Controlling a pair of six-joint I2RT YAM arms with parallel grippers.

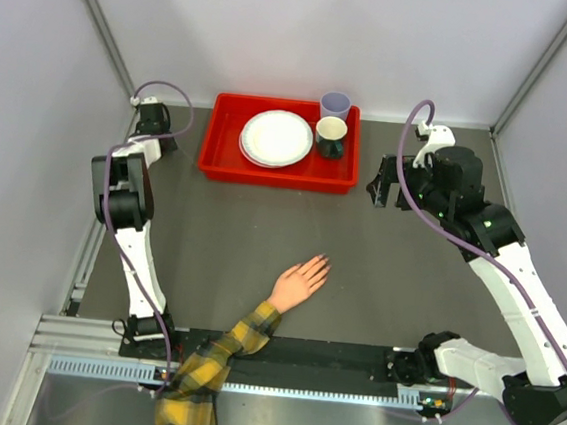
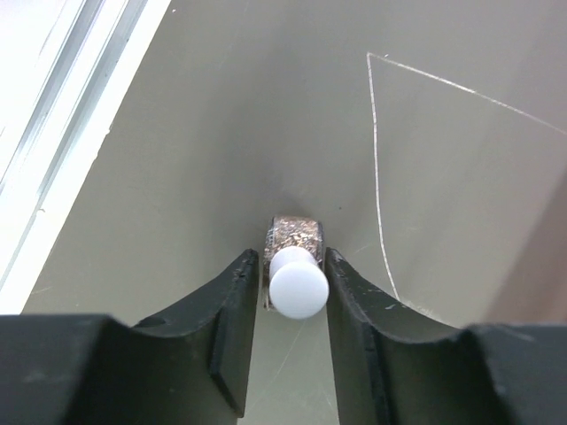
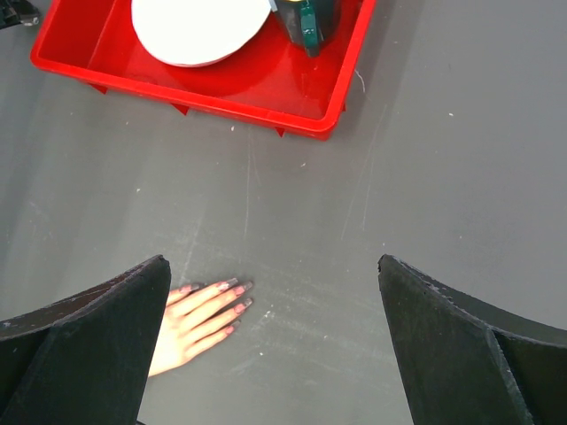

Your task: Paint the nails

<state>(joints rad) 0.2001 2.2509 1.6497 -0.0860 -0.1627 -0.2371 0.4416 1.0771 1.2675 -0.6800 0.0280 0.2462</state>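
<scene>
Nails (image 3: 241,305) face up on the desk (image 3: 443,221), ready for painting; my left end effector (image 2: 292,257) brackets the polish bottle (image 2: 295,235), a grip I cannot confirm, while the right end effector (image 3: 273,261) hangs wide open.

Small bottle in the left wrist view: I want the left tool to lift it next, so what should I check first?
1. The small bottle sits centred between the left tool fingers: ok.
2. Both fingers press firmly on it: cannot tell.
3. Bottle upright, white cap on: ok.
4. The right tool is open and empty: ok.
5. The mannequin hand lies flat, nails facing up: ok.
</scene>
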